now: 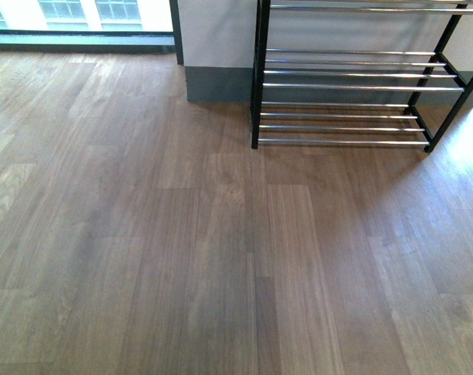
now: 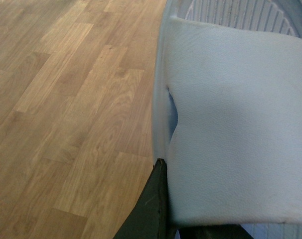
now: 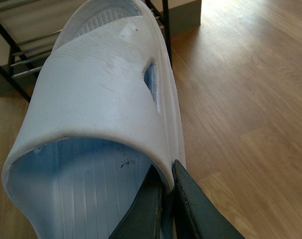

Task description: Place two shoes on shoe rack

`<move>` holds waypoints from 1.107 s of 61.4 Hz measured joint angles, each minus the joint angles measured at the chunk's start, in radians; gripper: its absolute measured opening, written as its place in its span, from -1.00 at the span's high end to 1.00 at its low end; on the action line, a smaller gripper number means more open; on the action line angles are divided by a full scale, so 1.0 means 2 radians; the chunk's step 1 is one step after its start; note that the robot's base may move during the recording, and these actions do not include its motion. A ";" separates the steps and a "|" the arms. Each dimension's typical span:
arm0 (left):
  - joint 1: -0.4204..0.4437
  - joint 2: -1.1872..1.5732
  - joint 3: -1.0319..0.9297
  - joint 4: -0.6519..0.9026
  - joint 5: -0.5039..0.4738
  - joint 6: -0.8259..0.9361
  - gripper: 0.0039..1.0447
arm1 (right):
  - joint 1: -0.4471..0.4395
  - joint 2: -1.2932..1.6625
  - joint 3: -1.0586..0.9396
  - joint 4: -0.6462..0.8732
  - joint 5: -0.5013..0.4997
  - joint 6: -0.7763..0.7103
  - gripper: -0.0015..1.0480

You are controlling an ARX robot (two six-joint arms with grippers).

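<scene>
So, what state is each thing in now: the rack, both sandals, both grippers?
Shoe rack: upright, no shoe on visible tiers.
Left sandal: gripped at its strap edge.
Right sandal: gripped at its strap edge.
Left gripper: jaws shut on left sandal.
Right gripper: jaws shut on right sandal.

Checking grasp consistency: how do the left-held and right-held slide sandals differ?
The right slide sandal shows its open end and specked footbed, shoe rack behind it; the left slide sandal shows mostly its strap top, wood floor beside it. Both are pale blue-white, slit at the side, pinched at the strap edge.
</scene>
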 joint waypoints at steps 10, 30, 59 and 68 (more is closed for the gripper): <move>0.000 0.000 0.000 0.000 0.000 0.000 0.97 | 0.000 0.000 0.000 0.000 0.000 0.000 0.96; 0.000 0.000 0.000 0.000 -0.002 0.000 0.97 | 0.001 0.000 0.000 0.000 -0.002 0.000 0.96; 0.001 0.000 0.000 0.000 0.000 0.000 0.97 | 0.001 0.000 0.000 0.000 -0.001 0.000 0.96; 0.001 0.000 0.000 0.000 -0.001 0.000 0.97 | 0.001 0.000 0.000 0.000 -0.001 0.000 0.96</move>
